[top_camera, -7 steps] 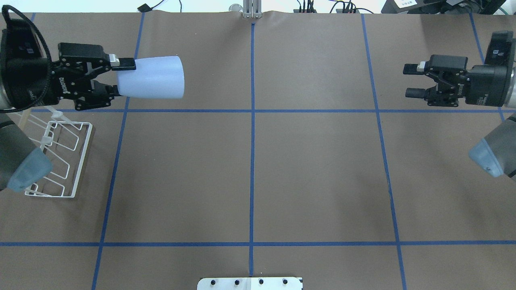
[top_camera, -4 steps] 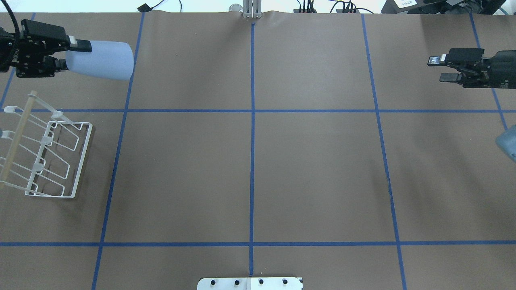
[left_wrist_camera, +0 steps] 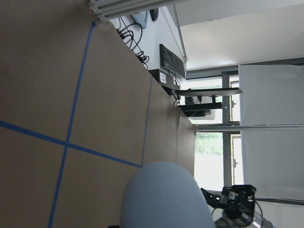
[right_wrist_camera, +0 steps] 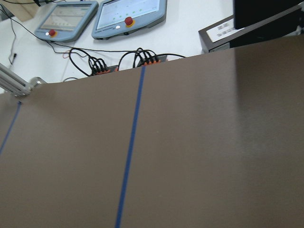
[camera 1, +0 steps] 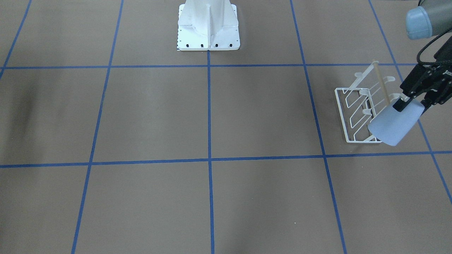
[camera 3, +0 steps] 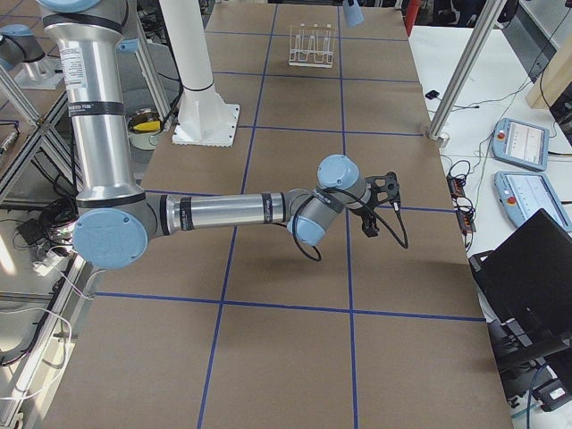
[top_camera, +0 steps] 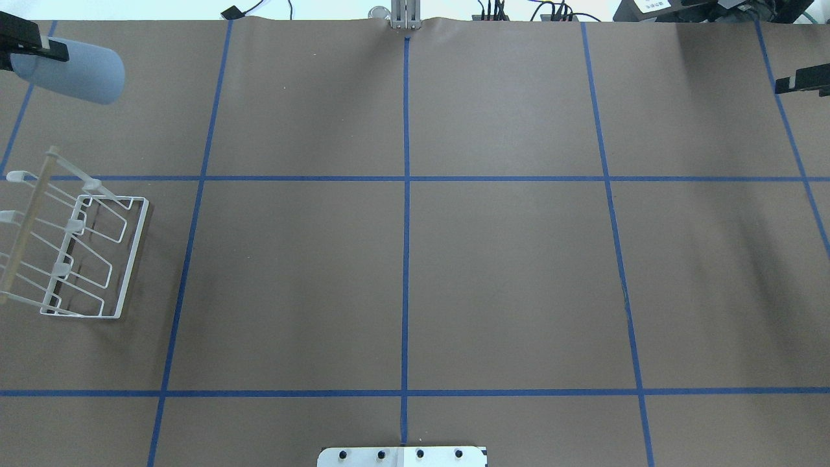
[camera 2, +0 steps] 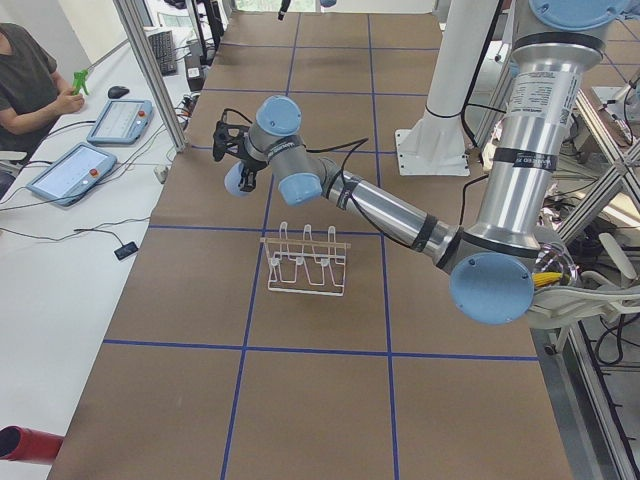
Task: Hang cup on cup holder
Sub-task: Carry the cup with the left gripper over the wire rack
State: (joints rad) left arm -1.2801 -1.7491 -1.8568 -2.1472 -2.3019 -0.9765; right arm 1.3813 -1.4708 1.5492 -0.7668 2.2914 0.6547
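So the table's a big flat top covered in brown paper (top_camera: 506, 272), gridded off with blue tape lines (top_camera: 406, 259); a small white wire rack with a tan wooden bar (top_camera: 134, 259) stands at the robot's left end; a white metal robot base (camera 1: 208, 35) sits mid-edge.

Smooth matt plastic cup (camera 1: 395, 124), white wire cup holder (top_camera: 133, 259) with wooden bar (top_camera: 28, 227), matt brown paper tabletop (top_camera: 506, 279).

Left hand (camera 1: 412, 104) tight on cup (camera 1: 393, 125), aloft; right hand (camera 3: 382, 207) outstretched, grip unclear.
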